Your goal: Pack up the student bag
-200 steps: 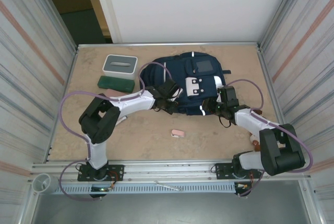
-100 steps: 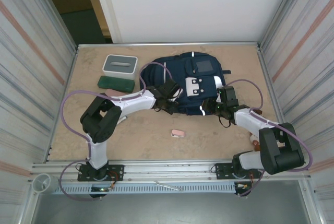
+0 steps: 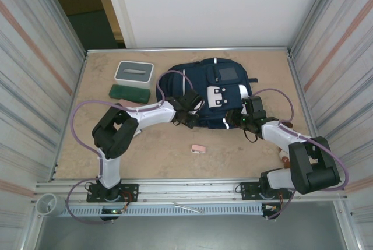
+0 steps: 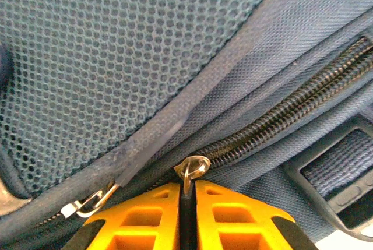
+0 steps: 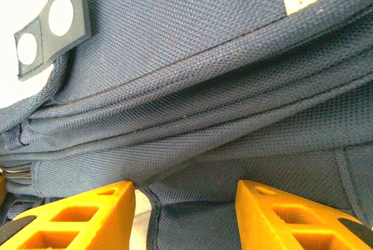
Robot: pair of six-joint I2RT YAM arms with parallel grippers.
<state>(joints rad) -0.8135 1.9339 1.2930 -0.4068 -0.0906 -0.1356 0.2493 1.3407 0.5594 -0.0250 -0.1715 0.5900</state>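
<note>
Metal is showing in the thin dark slit between the left jaws: the stem of a zipper pull [image 4: 190,169] is sitting there. The left jaws are standing almost closed, but I cannot tell whether they are pinching the stem. The pull's ring is poking out at 12 o'clock of the tips, touching the zipper [image 4: 291,113] of the student bag [image 4: 116,57]. A second small metal clip [image 4: 87,204] is hanging at 9 o'clock of the tips.

The right jaws are standing released, well apart, with folds of the bag's navy fabric lying across the gap at their tips.

From above, the bag is lying flat, pockets up, at 12 to 1 o'clock of the counter [image 3: 145,151] middle. The left jaws are meeting its 7 o'clock edge and the right jaws its 5 o'clock edge.

Open room is lying mostly at the bag's 6 o'clock, where only a small pink item [image 3: 199,148] is resting near the middle. At 9 to 10 o'clock a grey-and-white box [image 3: 134,73] and a green case [image 3: 129,93] are sitting just beside the bag. The bag's top is lying near the back panel [image 3: 215,5] at 12 o'clock. A strip of bare counter is separating it from the ribbed side wall [image 3: 338,57] at 3 o'clock.
</note>
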